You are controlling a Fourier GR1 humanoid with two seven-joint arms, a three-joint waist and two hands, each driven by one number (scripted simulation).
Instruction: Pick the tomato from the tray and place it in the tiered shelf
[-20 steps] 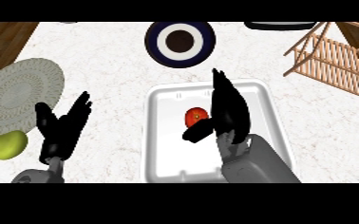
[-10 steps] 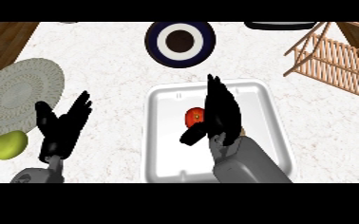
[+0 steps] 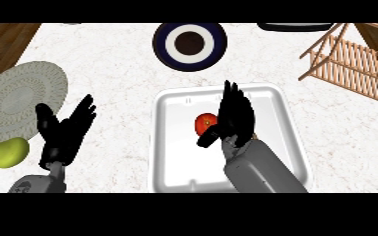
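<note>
- A white tray sits on a pale speckled counter, just right of centre in the head view.
- The tomato, red and round, lies in the tray a little left of its middle; it has not been lifted.
- The right hand is over the tray, touching or just beside the tomato's right side. Its fingers point straight toward 12 o'clock, and the thumb reaches under the tomato toward 8 o'clock. The hand is not closed round the tomato.
- The left hand rests open at 9 o'clock, fingers up, holding nothing.
- The wooden shelf stands at 2 o'clock, well apart from the tray, with no tomato on it.
- Also in view: a dark blue and white plate at 12 o'clock, a pale grey plate at 9 o'clock, and a yellow-green fruit at 8 o'clock.
- Progress, as I judge it: the reach is done; grasping, lifting, carrying and placing on the shelf all remain.
</note>
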